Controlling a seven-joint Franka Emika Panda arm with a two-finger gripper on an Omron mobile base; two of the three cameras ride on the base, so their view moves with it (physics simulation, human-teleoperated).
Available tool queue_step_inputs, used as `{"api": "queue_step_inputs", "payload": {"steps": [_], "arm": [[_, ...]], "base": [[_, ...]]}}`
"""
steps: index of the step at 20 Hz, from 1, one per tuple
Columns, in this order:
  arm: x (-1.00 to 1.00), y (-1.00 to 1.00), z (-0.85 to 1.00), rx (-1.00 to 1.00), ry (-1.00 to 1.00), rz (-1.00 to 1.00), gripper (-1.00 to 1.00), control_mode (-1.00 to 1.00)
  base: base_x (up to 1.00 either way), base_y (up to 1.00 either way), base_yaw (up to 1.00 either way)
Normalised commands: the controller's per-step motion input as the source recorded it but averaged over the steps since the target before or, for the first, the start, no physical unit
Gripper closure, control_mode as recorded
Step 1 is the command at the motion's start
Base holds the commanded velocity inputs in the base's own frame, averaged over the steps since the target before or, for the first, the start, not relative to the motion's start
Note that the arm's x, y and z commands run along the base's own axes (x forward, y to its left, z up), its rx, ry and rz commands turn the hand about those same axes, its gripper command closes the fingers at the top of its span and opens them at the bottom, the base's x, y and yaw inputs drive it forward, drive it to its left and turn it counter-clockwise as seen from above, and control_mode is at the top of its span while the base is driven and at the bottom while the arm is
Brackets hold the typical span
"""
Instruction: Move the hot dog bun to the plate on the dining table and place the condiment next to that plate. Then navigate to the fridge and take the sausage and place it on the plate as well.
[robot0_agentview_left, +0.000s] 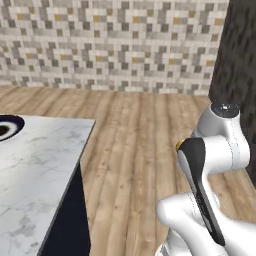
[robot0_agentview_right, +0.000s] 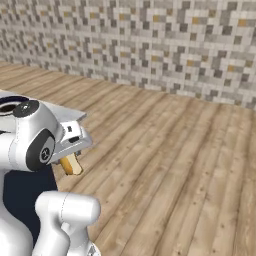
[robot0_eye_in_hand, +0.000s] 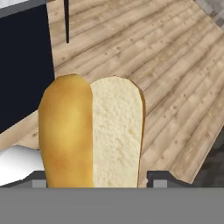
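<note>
Wood floor (robot0_agentview_left: 140, 150) runs wide ahead, up to the tiled wall (robot0_agentview_left: 110, 45). I'm parked off the table's corner, not yet over it.

Marble table (robot0_agentview_left: 35, 165) sits at my left; its far right corner points at open floor. The dark plate (robot0_agentview_left: 7, 127) lies by the far left edge of what I can see of it, well apart from my claw. That is where the load goes.

Arm folded close and low, I judge for carrying while the base drives.

Claw (robot0_eye_in_hand: 94, 181) is closed on the hot dog bun (robot0_eye_in_hand: 92, 131), jaws spread wide across it, gripping its lower end. The bun sticks out past the fingertips, crust half and cut half side by side, hanging over floor beside the table's dark side.

Condiment and sausage remain to be handled.
</note>
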Motion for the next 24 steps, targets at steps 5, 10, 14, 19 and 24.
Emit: {"api": "queue_step_inputs", "payload": {"steps": [5,10,14,19,24], "arm": [[0.00,0.00,0.00,0.00,0.00,0.00,1.00,1.00],[0.00,0.00,0.00,0.00,0.00,0.00,1.00,1.00],[0.00,0.00,0.00,0.00,0.00,0.00,1.00,1.00],[0.00,0.00,0.00,0.00,0.00,0.00,1.00,1.00],[0.00,0.00,0.00,0.00,0.00,0.00,1.00,1.00]], "base": [[0.81,-0.53,0.50],[0.80,-0.51,0.51],[0.77,-0.53,0.51],[0.72,-0.54,0.51],[0.69,-0.54,0.52]]}}
